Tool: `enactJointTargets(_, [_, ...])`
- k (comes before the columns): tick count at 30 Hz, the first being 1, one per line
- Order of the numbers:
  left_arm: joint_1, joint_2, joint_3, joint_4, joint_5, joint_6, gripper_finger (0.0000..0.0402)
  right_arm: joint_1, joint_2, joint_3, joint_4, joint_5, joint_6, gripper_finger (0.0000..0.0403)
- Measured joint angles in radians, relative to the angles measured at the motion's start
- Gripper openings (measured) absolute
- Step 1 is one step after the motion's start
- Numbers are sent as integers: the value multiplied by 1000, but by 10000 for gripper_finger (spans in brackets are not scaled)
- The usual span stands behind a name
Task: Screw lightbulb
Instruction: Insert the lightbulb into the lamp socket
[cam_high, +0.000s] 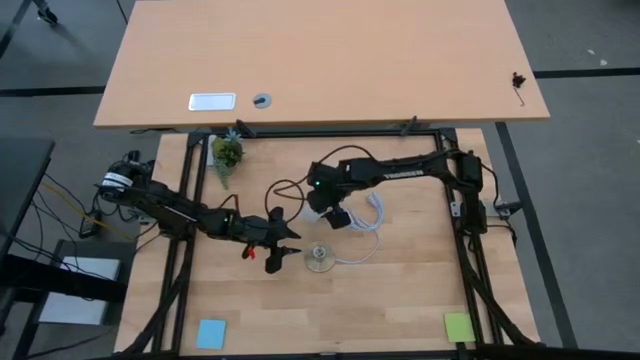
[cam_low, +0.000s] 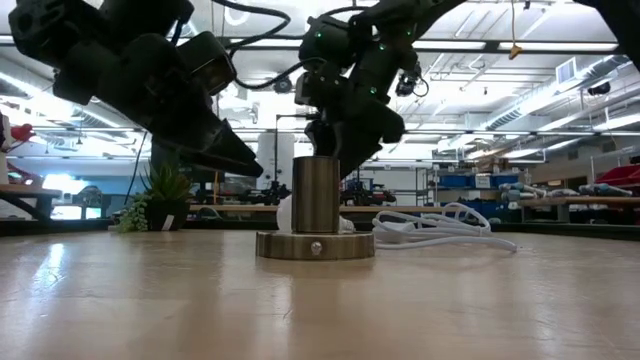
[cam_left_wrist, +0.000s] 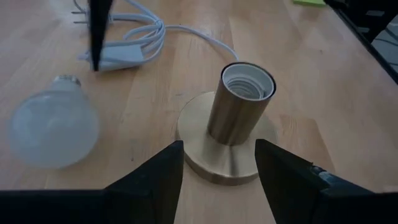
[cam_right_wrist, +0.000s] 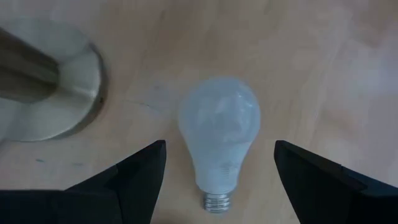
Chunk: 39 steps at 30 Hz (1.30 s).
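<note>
The white lightbulb (cam_right_wrist: 217, 137) lies on its side on the table, just on the far side of the brass socket (cam_left_wrist: 245, 112). It also shows in the left wrist view (cam_left_wrist: 53, 127). The socket stands upright on its round base (cam_high: 318, 257), open end up. My right gripper (cam_right_wrist: 219, 148) is open above the bulb, one finger on either side of it, touching nothing. My left gripper (cam_left_wrist: 217, 165) is open just left of the socket (cam_high: 288, 245), pointing at it and touching nothing.
A coiled white cable (cam_high: 372, 212) lies to the right of the bulb, and one strand runs to the socket. A small plant (cam_high: 227, 155) stands at the far left. A blue note (cam_high: 211, 333) and a green note (cam_high: 458, 326) lie near the front edge.
</note>
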Motion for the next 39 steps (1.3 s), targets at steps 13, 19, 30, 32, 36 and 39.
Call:
enactJointTargets(13, [0, 0, -3, 11, 0, 2, 203, -33, 101, 0, 47, -37, 47, 302])
enactJointTargets(19, [0, 0, -3, 8, -1, 6, 203, -34, 143, -1, 78, -41, 76, 294])
enactJointTargets(30, [0, 0, -2, 6, -2, 8, 203, -31, 114, 0, 180, -94, 50, 286])
enactJointTargets(32, [0, 0, -2, 5, -2, 8, 203, -31, 115, 0, 185, -103, 50, 286])
enactJointTargets(36, [0, 0, -2, 6, -2, 12, 203, -30, 130, -1, 211, -105, 100, 282])
enactJointTargets(39, [0, 0, -2, -1, -6, 12, 203, -30, 126, 1, 208, -109, 161, 279])
